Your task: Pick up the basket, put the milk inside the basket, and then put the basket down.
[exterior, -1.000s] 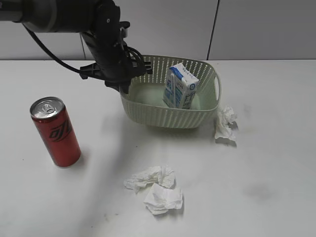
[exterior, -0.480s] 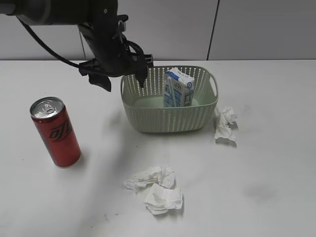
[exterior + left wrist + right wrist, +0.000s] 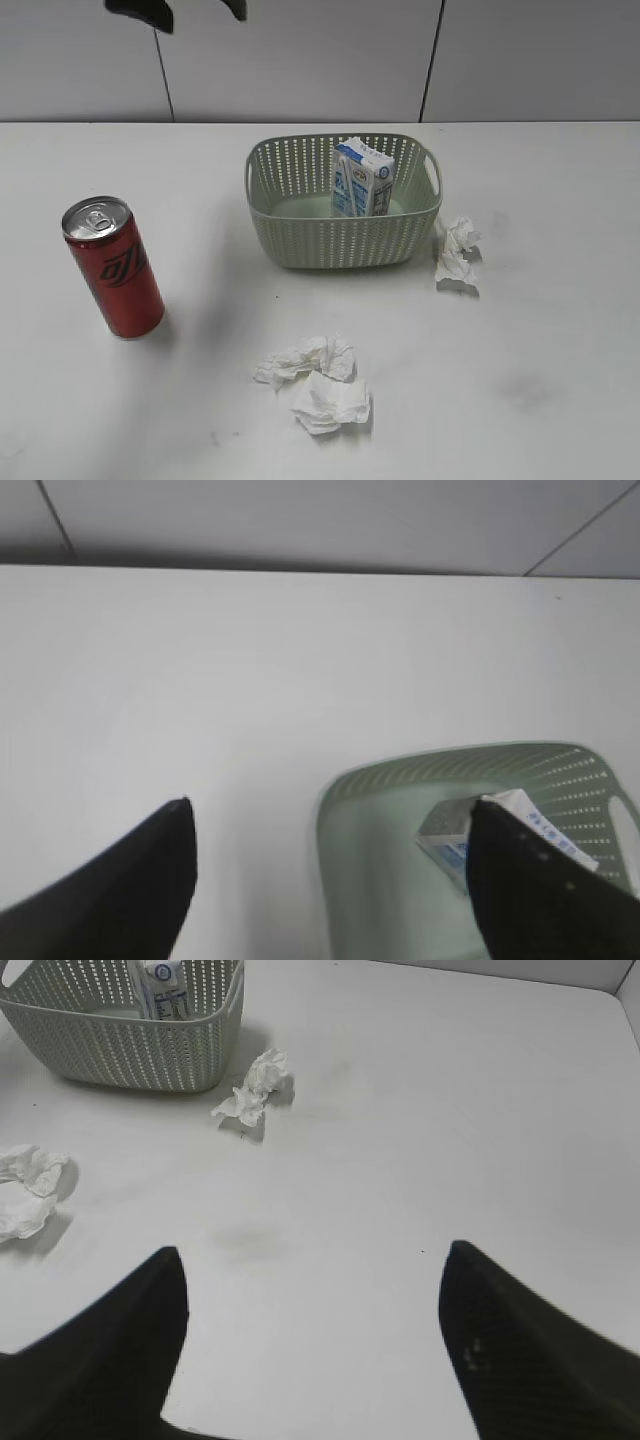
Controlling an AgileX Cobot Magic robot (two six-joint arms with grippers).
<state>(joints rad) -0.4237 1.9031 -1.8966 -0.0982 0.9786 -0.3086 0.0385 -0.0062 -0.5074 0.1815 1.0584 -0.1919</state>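
Gone from the basket's rim, the left gripper [image 3: 195,8] has lifted almost out of the exterior view, its jaws spread wide and holding nothing, which suggests the job is done. On the desk [image 3: 560,330] the basket [image 3: 345,240] sits flat toward the far edge, near the middle, with the milk [image 3: 362,180] upright inside it. The right gripper [image 3: 310,1345] hovers, gaping and empty, near the desk's right edge. A red can [image 3: 113,266] stands near the left edge, crumpled tissues [image 3: 312,382] toward the near edge.

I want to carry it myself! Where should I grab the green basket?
Grab the basket by the cut-out handles in its two short ends, coming from above. The right handle shows clearly. The milk stands inside, so keep it level.
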